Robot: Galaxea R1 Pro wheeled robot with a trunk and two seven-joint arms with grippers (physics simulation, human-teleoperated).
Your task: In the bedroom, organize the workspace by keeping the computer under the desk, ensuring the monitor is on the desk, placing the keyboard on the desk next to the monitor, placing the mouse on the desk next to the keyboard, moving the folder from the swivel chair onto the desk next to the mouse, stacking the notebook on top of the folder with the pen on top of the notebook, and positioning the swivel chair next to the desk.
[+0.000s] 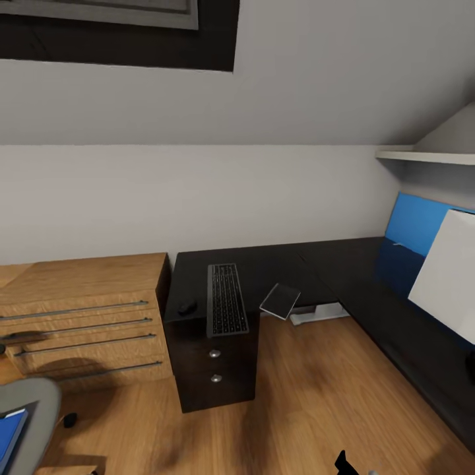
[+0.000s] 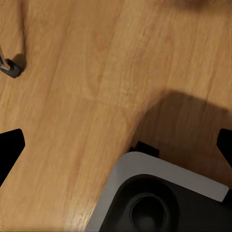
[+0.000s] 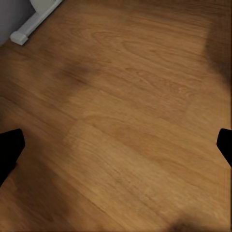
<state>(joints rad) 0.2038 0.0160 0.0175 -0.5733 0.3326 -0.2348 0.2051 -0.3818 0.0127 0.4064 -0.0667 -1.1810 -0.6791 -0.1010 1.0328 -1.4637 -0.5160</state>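
I see the keyboard (image 1: 226, 299) and mouse (image 1: 187, 306) on the desk (image 1: 277, 260) (far left); both grippers (image 2: 116, 145) (image 3: 116, 145) hang spread over floor (image 3: 125, 121).

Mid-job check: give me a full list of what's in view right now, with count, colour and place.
desk: one, glossy black L-shaped top, against the wall, drawer unit under its left end
keyboard: one, dark, on the desk's left end above the drawers
mouse: one, dark, on the desk just left of the keyboard
flat dark panel: one, tilted, overhanging the desk's front edge
monitor: one, pale grey back facing us, on the desk's right wing
wooden drawer cabinet: one, light wood, left of the desk
swivel chair: one, grey, bottom left corner
folder: one, bright blue, on the chair seat
shelf: one, pale, upper right wall
left pincer: open, over wood floor
right pincer: open, over the floor
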